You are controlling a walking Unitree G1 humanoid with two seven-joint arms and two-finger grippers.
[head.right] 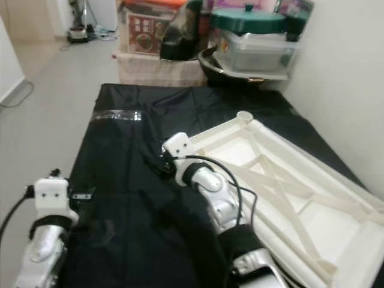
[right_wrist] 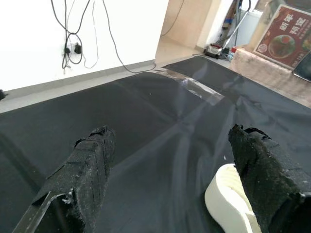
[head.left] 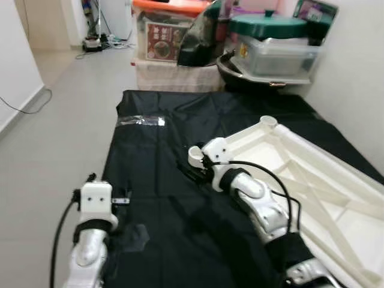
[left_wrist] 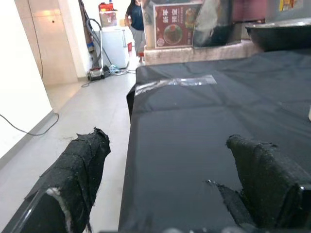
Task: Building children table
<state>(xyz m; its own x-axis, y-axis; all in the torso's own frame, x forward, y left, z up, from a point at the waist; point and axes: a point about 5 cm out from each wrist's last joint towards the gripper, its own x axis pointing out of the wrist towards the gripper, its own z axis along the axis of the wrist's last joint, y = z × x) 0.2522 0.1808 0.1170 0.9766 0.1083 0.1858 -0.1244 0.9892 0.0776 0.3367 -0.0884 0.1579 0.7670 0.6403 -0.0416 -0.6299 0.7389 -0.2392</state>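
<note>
The tabletop [head.left: 312,180] is lying upside down on the black sheet [head.left: 156,180], along its right edge, long axis running from near right to far middle. The right gripper [right_wrist: 165,194] is hovering at its far-left corner socket [right_wrist: 228,199], 2 fingers spread wide, holding nothing; the socket is sitting just beside 1 finger [right_wrist: 262,170]. The left gripper [left_wrist: 165,194], also wide open and empty, is hanging over the sheet's left edge, well apart. Carton writing beyond is unreadable.
</note>
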